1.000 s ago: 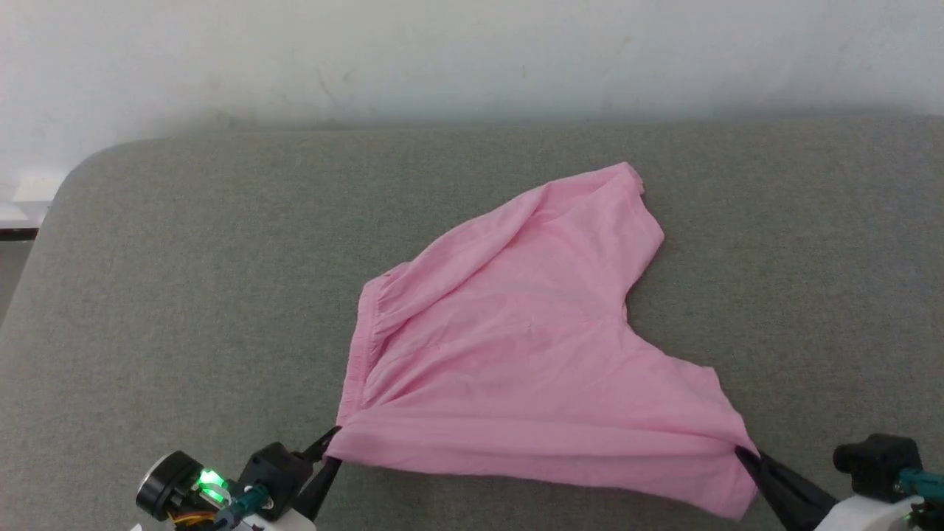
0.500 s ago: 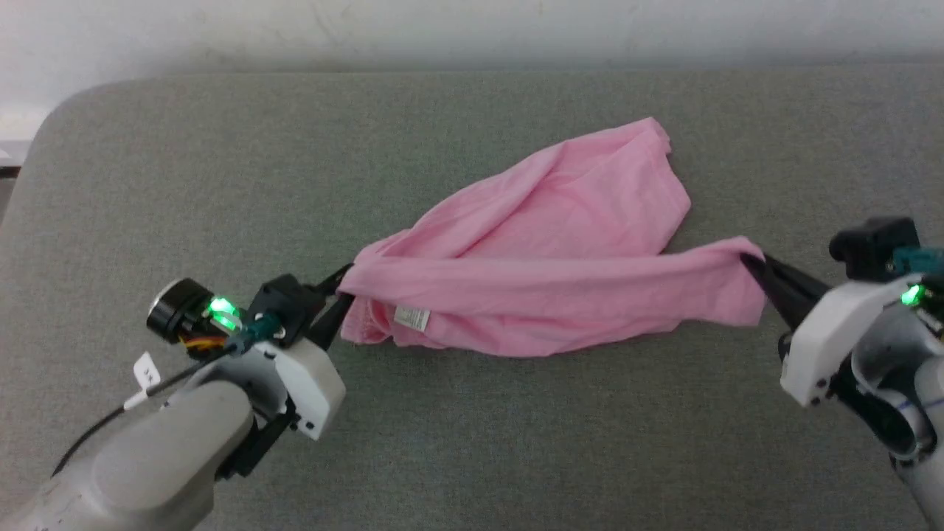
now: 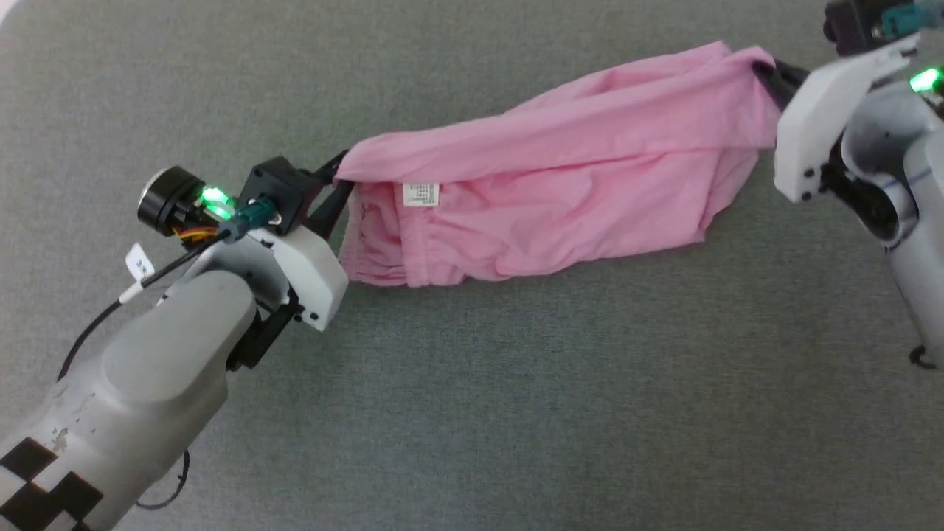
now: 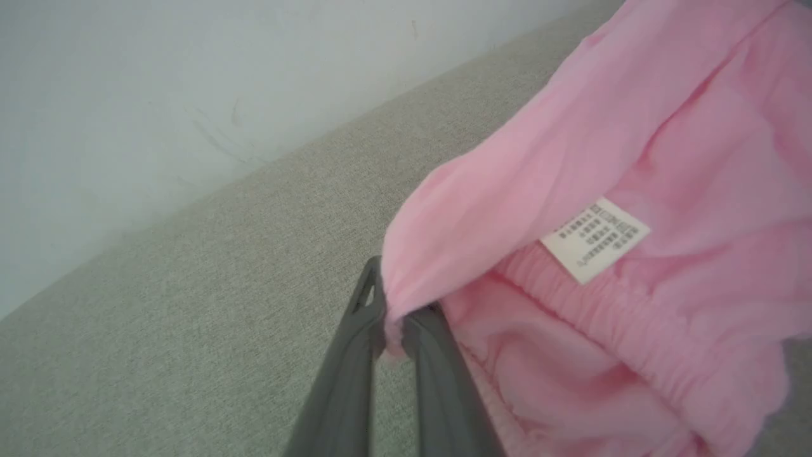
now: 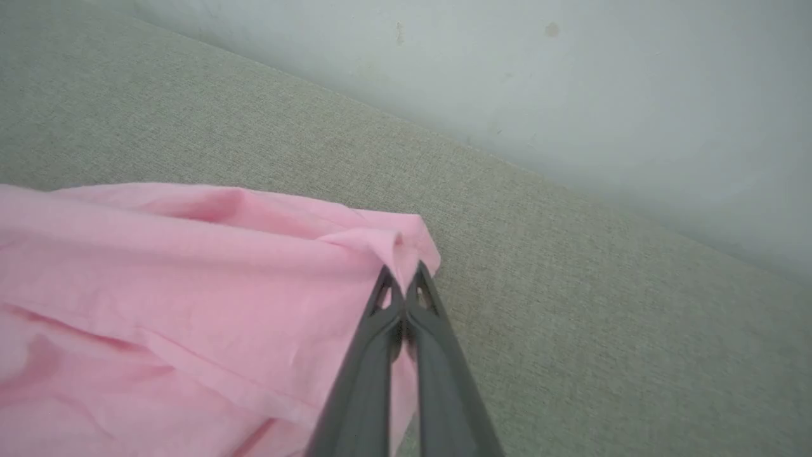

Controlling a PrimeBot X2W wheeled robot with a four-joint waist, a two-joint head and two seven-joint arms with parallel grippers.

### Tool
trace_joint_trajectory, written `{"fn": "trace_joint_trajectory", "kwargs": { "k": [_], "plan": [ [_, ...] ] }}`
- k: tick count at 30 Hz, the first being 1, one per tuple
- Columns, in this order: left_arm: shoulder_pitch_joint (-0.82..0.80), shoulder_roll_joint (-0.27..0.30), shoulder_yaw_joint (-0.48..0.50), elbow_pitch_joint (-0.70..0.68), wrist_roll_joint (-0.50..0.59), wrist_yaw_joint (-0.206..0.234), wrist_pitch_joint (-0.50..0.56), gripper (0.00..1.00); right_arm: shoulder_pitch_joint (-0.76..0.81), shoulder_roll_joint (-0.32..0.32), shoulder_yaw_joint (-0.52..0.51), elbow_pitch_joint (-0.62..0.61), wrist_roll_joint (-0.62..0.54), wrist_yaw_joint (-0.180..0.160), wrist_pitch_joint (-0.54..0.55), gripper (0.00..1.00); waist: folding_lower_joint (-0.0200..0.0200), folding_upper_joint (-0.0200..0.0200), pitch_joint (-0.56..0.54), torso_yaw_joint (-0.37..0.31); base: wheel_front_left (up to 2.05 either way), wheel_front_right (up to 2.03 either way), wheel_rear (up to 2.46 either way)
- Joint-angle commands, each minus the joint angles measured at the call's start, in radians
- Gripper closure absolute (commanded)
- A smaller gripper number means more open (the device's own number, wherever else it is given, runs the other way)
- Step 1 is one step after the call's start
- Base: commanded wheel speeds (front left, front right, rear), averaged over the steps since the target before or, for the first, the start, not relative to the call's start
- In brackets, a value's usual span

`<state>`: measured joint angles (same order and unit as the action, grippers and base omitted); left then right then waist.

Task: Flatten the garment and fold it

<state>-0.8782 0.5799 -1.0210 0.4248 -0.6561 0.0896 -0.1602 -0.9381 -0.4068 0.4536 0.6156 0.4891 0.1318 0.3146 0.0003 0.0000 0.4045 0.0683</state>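
Fingers of the left gripper [image 4: 396,320] clamp one corner of the garment [image 3: 560,177]; those of the right gripper [image 5: 403,285] clamp the opposite corner. The white label [image 3: 421,194] faces up near the left grip.

It was a bare indoor room, not clearly a home or a lab. A broad grey woven upholstered surface [image 3: 472,413] met a plain white painted wall [image 4: 127,95], which carried faint scuff marks [image 4: 216,136] and a few small spots.
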Motion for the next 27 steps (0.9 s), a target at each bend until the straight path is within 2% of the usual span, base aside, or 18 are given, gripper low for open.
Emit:
{"fn": "trace_joint_trajectory", "kwargs": {
  "k": [1, 7, 10, 11, 12, 13, 16, 21, 24, 27],
  "plan": [
    [-0.012, -0.005, 0.002, 0.009, 0.012, -0.002, -0.007, 1.00, -0.022, 0.009, 0.003, 0.019, -0.009, -0.001, -0.010, 1.00, -0.0003, 0.0000, 0.052, 0.033, 0.00, 0.00, 0.00],
    [-0.034, -0.028, -0.005, 0.039, 0.021, -0.008, -0.023, 1.00, -0.130, 0.036, 0.048, 0.192, -0.058, -0.001, -0.063, 1.00, -0.0003, 0.0000, 0.082, 0.058, 0.00, 0.00, 0.00],
    [-0.031, -0.047, -0.009, 0.044, 0.020, -0.011, -0.032, 1.00, -0.141, 0.047, 0.073, 0.251, -0.043, -0.001, -0.079, 1.00, -0.0003, 0.0000, 0.071, 0.066, 0.00, 0.00, 0.00],
    [-0.027, -0.052, -0.009, 0.044, 0.016, -0.011, -0.037, 0.65, -0.139, 0.048, 0.088, 0.259, -0.033, -0.001, -0.086, 0.68, -0.0003, 0.0000, 0.062, 0.066, 0.00, 0.00, 0.00],
    [-0.025, -0.054, -0.011, 0.043, 0.022, -0.007, -0.045, 0.00, -0.137, 0.047, 0.100, 0.259, -0.018, -0.001, -0.097, 0.16, -0.0003, 0.0000, 0.051, 0.064, 0.00, 0.00, 0.00],
    [-0.019, -0.054, -0.010, 0.040, 0.023, -0.003, -0.053, 0.00, -0.135, 0.043, 0.113, 0.255, -0.003, -0.001, -0.109, 0.00, -0.0003, 0.0000, 0.040, 0.061, 0.00, 0.00, 0.00],
    [0.004, -0.042, -0.001, 0.019, 0.033, 0.020, -0.075, 0.00, -0.127, 0.011, 0.168, 0.216, 0.039, -0.001, -0.132, 0.00, -0.0003, 0.0000, -0.001, 0.048, 0.00, 0.00, 0.00],
    [0.072, 0.000, 0.064, -0.098, 0.047, 0.119, -0.097, 0.00, -0.132, -0.100, 0.253, 0.088, 0.122, -0.001, -0.114, 0.00, -0.0003, 0.0000, -0.060, 0.035, 0.00, 0.00, 0.00],
    [0.128, 0.023, 0.102, -0.182, 0.053, 0.173, -0.100, 0.00, -0.143, -0.173, 0.302, 0.006, 0.168, -0.001, -0.040, 0.00, -0.0003, 0.0000, -0.078, 0.037, 0.00, 0.00, 0.00],
    [0.184, 0.024, 0.149, -0.257, 0.052, 0.219, -0.101, 0.00, -0.151, -0.231, 0.362, -0.059, 0.224, -0.001, 0.088, 0.00, -0.0003, 0.0000, -0.085, 0.050, 0.00, 0.00, 0.00]
  ]
}}
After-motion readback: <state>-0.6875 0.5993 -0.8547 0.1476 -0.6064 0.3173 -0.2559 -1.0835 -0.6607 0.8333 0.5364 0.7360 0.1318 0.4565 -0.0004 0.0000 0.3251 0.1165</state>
